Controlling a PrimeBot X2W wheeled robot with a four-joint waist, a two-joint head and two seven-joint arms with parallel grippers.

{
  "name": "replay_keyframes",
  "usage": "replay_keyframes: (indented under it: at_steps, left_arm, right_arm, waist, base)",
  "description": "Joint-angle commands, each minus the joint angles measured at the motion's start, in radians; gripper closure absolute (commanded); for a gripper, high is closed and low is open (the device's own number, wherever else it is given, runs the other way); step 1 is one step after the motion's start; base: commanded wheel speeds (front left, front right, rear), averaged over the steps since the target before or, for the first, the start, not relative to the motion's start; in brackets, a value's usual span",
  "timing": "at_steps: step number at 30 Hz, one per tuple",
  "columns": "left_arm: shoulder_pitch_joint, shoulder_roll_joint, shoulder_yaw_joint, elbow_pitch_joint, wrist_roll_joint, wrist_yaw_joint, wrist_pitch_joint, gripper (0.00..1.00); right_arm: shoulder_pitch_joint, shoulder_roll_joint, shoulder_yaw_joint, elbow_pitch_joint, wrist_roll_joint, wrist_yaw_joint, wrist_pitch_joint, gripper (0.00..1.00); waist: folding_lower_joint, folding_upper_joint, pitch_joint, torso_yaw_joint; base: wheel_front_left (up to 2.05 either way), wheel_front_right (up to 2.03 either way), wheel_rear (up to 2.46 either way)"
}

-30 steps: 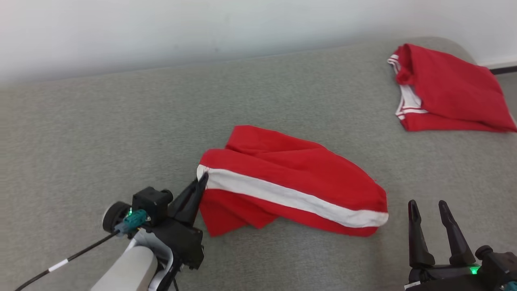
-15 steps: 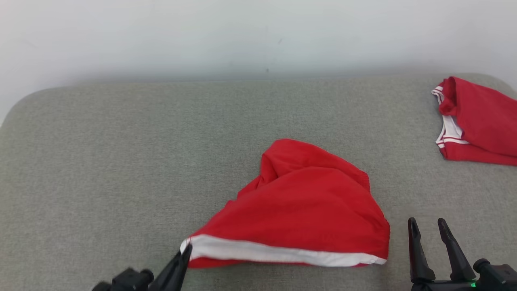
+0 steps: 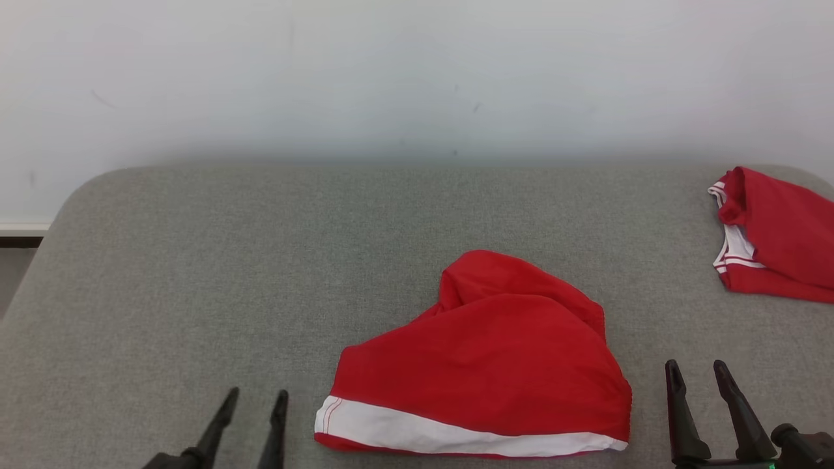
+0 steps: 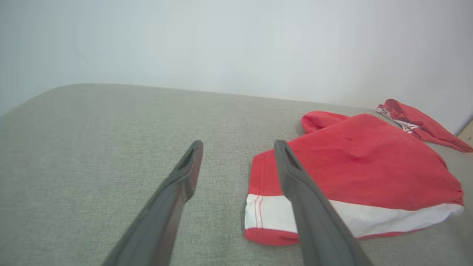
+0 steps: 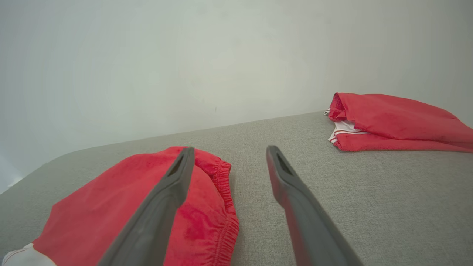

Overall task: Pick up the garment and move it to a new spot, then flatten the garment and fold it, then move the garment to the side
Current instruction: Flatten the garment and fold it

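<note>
Red garment (image 3: pixel 482 365) lies bunched near the front edge of the grey surface (image 3: pixel 195 273), between the left fingers (image 3: pixel 218 420) and right fingers (image 3: pixel 679 407), both spread wide and empty. Flattening looks to be the step in hand; next, each side must pinch a hem corner and draw outward.

The left gripper (image 3: pixel 256 395) stands low, its two long dark fingers (image 4: pixel 184 173) spread well apart and pointing up and forward, with nothing between them. Well off to its right, the right gripper (image 3: pixel 695 369) is posed alike, its fingers parted and empty.
</note>
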Motion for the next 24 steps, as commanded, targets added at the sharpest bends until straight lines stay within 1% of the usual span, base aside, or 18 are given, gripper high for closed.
replay_keyframes:
  at_steps: [1, 3, 4, 8, 15, 24]
  left_arm:
    - [0.025, -0.017, 0.049, -0.029, 0.033, 0.003, -0.003, 0.0]
    - [0.045, -0.032, 0.101, -0.058, 0.065, 0.009, -0.003, 0.0]
    - [0.045, -0.032, 0.101, -0.058, 0.065, 0.009, -0.003, 0.0]
    - [0.077, -0.051, 0.177, -0.097, 0.116, 0.002, -0.003, 0.0]
    - [0.116, -0.066, 0.268, -0.106, 0.178, -0.009, -0.003, 0.0]
    - [0.133, -0.086, 0.306, -0.079, 0.215, -0.023, -0.003, 0.0]
  right_arm:
    - [0.007, -0.008, -0.005, -0.006, 0.005, -0.002, -0.001, 0.0]
    - [0.009, -0.011, -0.008, -0.008, 0.005, -0.002, -0.001, 0.0]
    - [0.009, -0.011, -0.008, -0.008, 0.005, -0.002, -0.001, 0.0]
    - [0.016, -0.013, -0.016, -0.013, 0.007, -0.002, -0.001, 0.0]
    - [0.038, -0.003, -0.028, -0.019, 0.001, -0.002, -0.001, 0.0]
    - [0.056, 0.004, -0.026, -0.018, -0.007, -0.002, -0.001, 0.0]
  waist:
    - [0.0002, 0.0, -0.015, 0.005]
    - [0.0002, 0.0, -0.021, 0.004]
    - [0.0002, 0.0, -0.021, 0.004]
    - [0.0002, 0.0, -0.027, 0.001]
    - [0.0002, 0.0, -0.033, -0.005]
    - [0.0002, 0.0, -0.037, -0.011]
  base:
    - [0.0, 0.0, 0.0]
    - [0.0, 0.0, 0.0]
    - [0.0, 0.0, 0.0]
    - [0.0, 0.0, 0.0]
    - [0.0, 0.0, 0.0]
    - [0.0, 0.0, 0.0]
